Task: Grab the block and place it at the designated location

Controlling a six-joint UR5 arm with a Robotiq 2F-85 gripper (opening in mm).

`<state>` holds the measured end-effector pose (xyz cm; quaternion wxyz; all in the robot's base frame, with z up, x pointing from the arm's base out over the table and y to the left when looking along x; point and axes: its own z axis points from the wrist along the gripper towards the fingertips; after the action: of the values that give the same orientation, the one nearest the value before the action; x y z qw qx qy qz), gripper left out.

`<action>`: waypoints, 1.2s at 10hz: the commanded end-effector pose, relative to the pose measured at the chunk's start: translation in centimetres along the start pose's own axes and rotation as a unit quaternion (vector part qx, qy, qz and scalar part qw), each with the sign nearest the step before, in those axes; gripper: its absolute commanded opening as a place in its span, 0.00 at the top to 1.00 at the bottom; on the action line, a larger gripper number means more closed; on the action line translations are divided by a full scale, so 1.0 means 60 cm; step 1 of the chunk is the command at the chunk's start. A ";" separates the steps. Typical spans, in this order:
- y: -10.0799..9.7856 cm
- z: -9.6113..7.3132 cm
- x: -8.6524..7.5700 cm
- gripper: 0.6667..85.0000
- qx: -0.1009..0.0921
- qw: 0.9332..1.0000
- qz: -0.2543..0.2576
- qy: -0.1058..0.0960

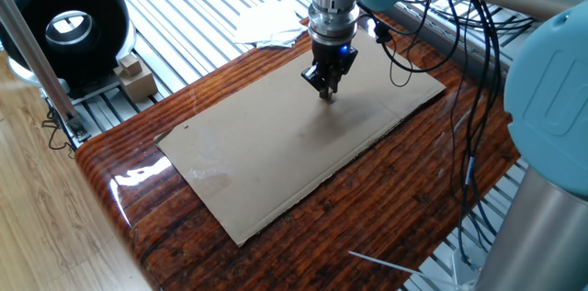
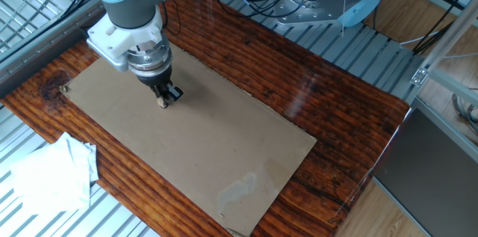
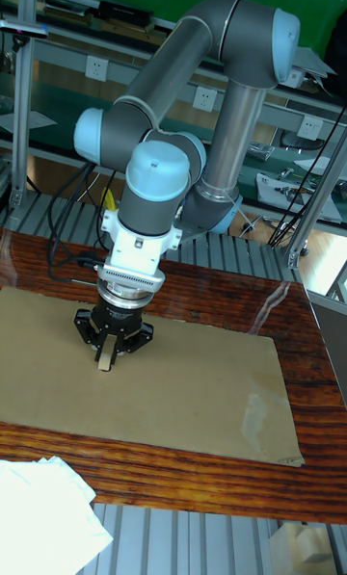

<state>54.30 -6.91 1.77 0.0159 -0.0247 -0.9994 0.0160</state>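
My gripper point(image 1: 326, 95) points straight down over the far part of the tan cardboard sheet point(image 1: 276, 153), its tips at the sheet's surface. The fingers stand close together, shut on the block point(image 3: 103, 363), a tiny light-tan cube that shows at the very tips. In the other fixed view the gripper point(image 2: 163, 103) and the block point(image 2: 162, 105) stand near the left end of the cardboard point(image 2: 224, 147). In the tall view the gripper point(image 3: 104, 361) sits left of centre. The designated location is hidden; a small dark dot shows near the sheet's left corner.
A crumpled white cloth point(image 2: 48, 173) lies off the cardboard's far-left side. A black round device point(image 1: 64, 25) and pale wooden blocks point(image 1: 136, 75) stand beyond the table's left end. Cables point(image 1: 478, 80) hang at the right. The glossy wooden table point(image 1: 386, 199) surrounds the sheet.
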 end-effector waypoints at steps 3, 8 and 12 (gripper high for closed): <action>0.004 0.000 -0.007 0.97 -0.007 1.000 0.002 -0.007; 0.008 -0.001 -0.007 0.88 -0.010 1.000 -0.003 -0.008; 0.006 -0.001 -0.007 0.64 -0.009 1.000 -0.012 -0.008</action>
<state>54.64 -6.69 1.69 0.0093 -0.0147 -0.9998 0.0119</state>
